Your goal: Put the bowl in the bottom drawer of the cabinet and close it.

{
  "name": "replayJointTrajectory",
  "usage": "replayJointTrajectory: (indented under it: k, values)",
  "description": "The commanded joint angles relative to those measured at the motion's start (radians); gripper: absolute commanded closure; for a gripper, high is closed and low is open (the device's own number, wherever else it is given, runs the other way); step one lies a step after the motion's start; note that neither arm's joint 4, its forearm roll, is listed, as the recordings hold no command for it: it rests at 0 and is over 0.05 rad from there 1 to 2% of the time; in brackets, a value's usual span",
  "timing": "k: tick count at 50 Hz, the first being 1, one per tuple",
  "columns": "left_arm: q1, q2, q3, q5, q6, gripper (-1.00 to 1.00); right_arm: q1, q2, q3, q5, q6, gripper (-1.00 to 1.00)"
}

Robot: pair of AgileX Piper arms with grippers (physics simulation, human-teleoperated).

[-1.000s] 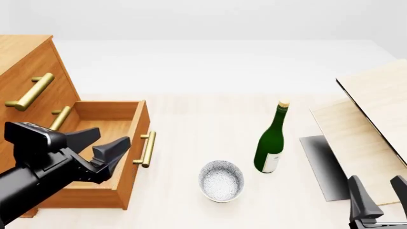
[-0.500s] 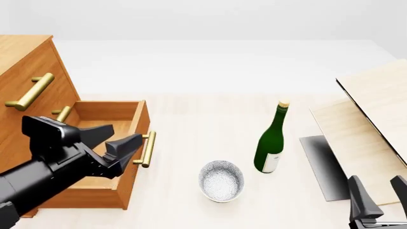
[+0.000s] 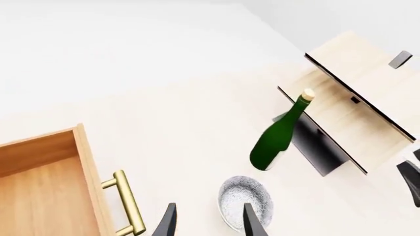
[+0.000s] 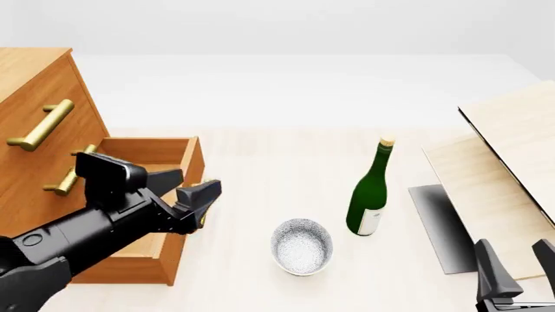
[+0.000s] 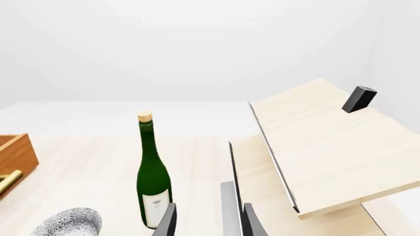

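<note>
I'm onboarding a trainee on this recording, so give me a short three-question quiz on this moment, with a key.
1. True or false: the bowl already lies inside the bottom drawer.
2. Multiple choice: what stands upright just beside the bowl on the table? A) a green bottle B) a red mug C) a blue box
3. Fill in: the left gripper is ____, holding nothing, in front of the cabinet.

Key
1. False: the bowl sits on the table, and the drawer is pulled out with nothing visible in the part that shows.
2. A
3. open
</note>
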State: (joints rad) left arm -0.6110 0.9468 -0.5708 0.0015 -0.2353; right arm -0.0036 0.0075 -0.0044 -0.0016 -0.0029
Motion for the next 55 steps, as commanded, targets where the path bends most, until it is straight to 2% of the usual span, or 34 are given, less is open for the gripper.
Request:
replayJointTrajectory:
  k: [1,37,55]
  values:
    - [-0.018,0.089,-0.018,-0.049,-0.022,-1.0,0.0,0.0,0.0,0.0,0.0,-1.0]
    - [-0.063,0.356,-0.083,-0.151,-0.065,-1.0,0.0,0.0,0.0,0.0,0.0,-1.0]
    - [-0.082,0.429,-0.098,-0.182,-0.092,-1.0,0.0,0.0,0.0,0.0,0.0,-1.0]
